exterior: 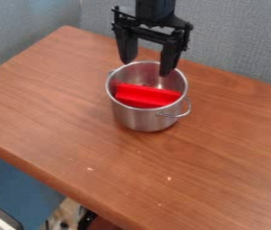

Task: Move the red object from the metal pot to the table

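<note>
Camera view
Gripper: the black gripper (pixel 149 63) is hanging over the back part of the pot and is pointing straight down. Its two fingers (pixel 170 61) are standing wide apart, and nothing is sitting between them. One finger is on the left side and one is on the right side. The right finger is reaching down to the pot's back rim, and I cannot tell if it is touching it.
Red object: the red object (pixel 145 93) is lying inside the pot, just below the gripper and a little toward the front. It is lying across the pot, from the left wall over to the right. The gripper is not holding it.
Metal pot: the metal pot (pixel 138 117) is standing upright right under the gripper. Its shiny rim is facing up. Its small loop handle (pixel 177 112) is sticking out on the front right side, away from the fingers.
Table: the brown wooden table (pixel 66 99) is spreading out all around under the gripper and the pot. The pot is sitting near the back edge of it.
Wall: a grey-blue wall (pixel 240 36) is standing behind the gripper.
</note>
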